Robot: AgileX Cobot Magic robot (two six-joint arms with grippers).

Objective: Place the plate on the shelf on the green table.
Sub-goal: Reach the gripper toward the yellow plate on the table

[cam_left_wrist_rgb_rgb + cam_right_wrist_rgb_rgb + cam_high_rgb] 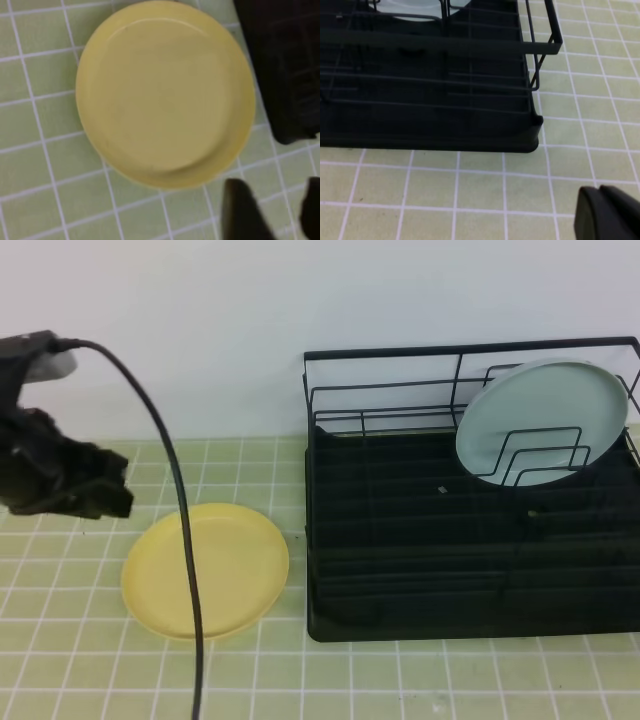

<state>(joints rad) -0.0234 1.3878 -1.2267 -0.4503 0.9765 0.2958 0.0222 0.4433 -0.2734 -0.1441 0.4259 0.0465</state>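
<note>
1. The pale yellow plate (205, 570) was seen lying flat on the green tiled table (420, 680), just beside the left edge of the black wire dish rack (470, 570) and not touching it, so the placing itself was judged not yet begun.

2. The left gripper (272, 212) was found above the table with its two dark fingers parted and a strip of tile visible between them; nothing was held. In the left wrist view the plate lay just ahead of the fingertips, close to them but apart, filling the middle of the picture.

3. In the high view the left arm (60, 475) was seen raised to the left of the plate, its cable (175, 490) draped across the plate's face. No contact with the rim was shown.

4. The right gripper (607, 215) was seen at the lower edge of its own view with its fingers pressed together and nothing between them. The near corner of the rack lay ahead of it and to its left, well apart.

5. A pale blue-green plate (542, 420) was already leaning upright in the wire loops at the rack's far right. The ribbed tray and the remaining loops were seen unoccupied.

6. What remained was judged to be everything: the yellow plate's rim was to be grasped, the plate lifted, carried over the rack's low rail and set down inside.
</note>
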